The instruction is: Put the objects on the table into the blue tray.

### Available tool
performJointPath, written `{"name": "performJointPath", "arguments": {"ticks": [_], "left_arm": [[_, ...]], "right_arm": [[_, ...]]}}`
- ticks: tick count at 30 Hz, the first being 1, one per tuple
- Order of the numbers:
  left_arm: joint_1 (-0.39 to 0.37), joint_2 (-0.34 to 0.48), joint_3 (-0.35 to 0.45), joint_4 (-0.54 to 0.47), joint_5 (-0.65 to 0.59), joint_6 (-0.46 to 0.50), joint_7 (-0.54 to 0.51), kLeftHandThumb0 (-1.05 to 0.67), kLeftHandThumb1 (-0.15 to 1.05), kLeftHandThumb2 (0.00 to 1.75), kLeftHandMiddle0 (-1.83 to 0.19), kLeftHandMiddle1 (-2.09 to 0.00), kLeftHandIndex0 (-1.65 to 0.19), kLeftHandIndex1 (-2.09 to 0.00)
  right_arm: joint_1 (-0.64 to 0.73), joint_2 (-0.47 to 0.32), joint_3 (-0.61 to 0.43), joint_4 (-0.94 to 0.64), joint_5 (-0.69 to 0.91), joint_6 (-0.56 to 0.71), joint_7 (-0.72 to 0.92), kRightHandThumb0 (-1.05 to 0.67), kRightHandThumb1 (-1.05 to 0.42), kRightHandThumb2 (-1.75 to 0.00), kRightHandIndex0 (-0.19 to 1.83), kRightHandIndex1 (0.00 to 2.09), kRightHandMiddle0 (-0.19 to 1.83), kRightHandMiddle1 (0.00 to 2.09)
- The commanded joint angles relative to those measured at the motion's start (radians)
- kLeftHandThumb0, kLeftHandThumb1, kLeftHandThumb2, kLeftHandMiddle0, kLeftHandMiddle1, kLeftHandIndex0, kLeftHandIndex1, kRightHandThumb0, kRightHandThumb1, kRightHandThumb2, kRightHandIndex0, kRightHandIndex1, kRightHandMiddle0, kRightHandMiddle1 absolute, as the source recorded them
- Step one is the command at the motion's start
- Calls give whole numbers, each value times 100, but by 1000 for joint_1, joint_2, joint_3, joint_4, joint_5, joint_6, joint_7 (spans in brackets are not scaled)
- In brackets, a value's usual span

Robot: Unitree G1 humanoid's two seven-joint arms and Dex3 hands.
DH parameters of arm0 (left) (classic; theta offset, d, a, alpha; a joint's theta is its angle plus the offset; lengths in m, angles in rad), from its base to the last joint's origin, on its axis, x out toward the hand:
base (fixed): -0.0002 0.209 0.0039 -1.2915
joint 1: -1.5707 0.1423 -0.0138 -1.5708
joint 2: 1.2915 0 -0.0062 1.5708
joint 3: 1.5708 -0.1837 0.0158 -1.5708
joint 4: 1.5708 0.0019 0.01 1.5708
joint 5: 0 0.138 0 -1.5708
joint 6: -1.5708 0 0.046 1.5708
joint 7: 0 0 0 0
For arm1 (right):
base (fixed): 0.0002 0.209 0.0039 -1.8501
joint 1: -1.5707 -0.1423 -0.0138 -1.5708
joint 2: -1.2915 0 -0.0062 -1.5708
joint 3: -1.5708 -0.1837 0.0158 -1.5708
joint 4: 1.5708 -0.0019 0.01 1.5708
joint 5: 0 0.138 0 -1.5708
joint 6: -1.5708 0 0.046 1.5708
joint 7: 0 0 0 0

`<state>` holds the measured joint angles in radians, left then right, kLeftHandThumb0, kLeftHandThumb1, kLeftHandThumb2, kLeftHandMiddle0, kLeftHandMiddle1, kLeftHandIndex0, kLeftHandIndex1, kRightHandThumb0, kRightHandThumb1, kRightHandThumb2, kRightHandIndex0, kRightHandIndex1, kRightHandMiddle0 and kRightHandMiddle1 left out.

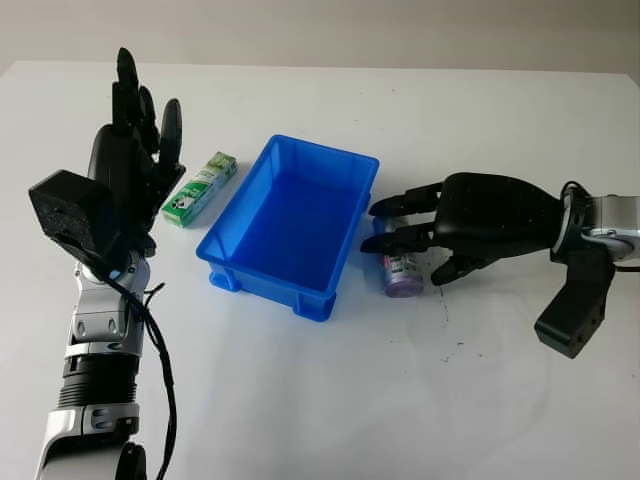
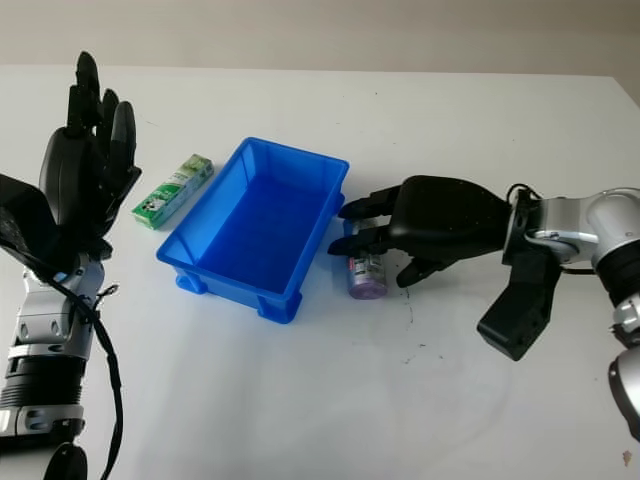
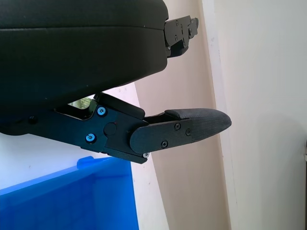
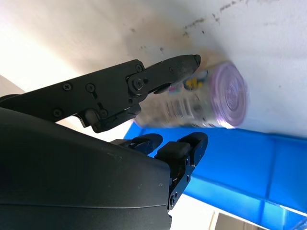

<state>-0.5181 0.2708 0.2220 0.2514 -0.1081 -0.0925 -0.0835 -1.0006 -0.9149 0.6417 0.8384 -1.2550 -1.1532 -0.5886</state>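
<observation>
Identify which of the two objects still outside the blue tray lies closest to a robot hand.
The purple-capped bottle, lying on its side by the blue tray, directly under the right hand. The green box lies beyond the tray's other side, apart from the raised left hand.

No legible text on any object.

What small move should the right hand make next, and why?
Probably the right hand should close its fingers on the purple-lidded can. The can lies on its side on the table beside the blue tray, and the hand is over it, open, with fingers on either side but no grasp yet. The left hand is raised, open, near the green box.
</observation>
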Motion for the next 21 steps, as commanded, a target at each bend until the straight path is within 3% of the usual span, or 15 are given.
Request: {"name": "performJointPath", "arguments": {"ticks": [1,4,7,8,9,10,11,14,17,21], "left_arm": [[-4,1,3,-20,-2,2,7,-74,105,55,19,-4,19,0],[-3,2,1,-21,2,3,11,-75,105,55,19,-4,19,0],[-3,3,0,-20,1,1,10,-75,105,55,19,-5,19,0],[-3,2,1,-21,-3,1,9,-75,105,55,19,-4,19,0],[-2,1,2,-22,-5,2,8,-74,105,55,19,-4,19,0],[-2,1,3,-23,-7,2,7,-74,105,55,19,-3,19,0],[-1,2,0,-24,0,1,10,-74,105,55,19,-3,19,0],[1,6,-3,-25,12,-2,15,-75,105,56,19,-4,19,0],[3,5,-2,-34,8,7,15,-76,105,55,19,-4,19,0],[6,5,0,-43,5,19,13,-76,105,55,19,-3,19,0]], "right_arm": [[-22,2,18,10,-20,12,-35,-40,-94,-5,54,6,52,6],[-29,5,52,3,-71,42,-121,-28,-95,-6,63,12,59,10],[-43,11,88,15,-111,62,-189,-27,-95,-5,72,20,65,21],[-47,16,98,22,-118,66,-201,-29,-94,-5,70,30,58,43],[-51,21,108,29,-125,72,-211,-33,-93,-5,63,57,49,78],[-55,24,116,34,-129,76,-219,-36,-92,-5,57,77,45,95],[-58,28,127,37,-137,86,-228,-37,-92,-5,53,88,43,103],[-66,40,159,50,-159,112,-276,-39,-90,-5,41,169,47,118],[-74,48,189,64,-174,131,-309,-40,-90,-5,39,195,45,129],[-85,51,222,75,-187,153,-333,-41,-90,-5,44,204,44,133]]}}
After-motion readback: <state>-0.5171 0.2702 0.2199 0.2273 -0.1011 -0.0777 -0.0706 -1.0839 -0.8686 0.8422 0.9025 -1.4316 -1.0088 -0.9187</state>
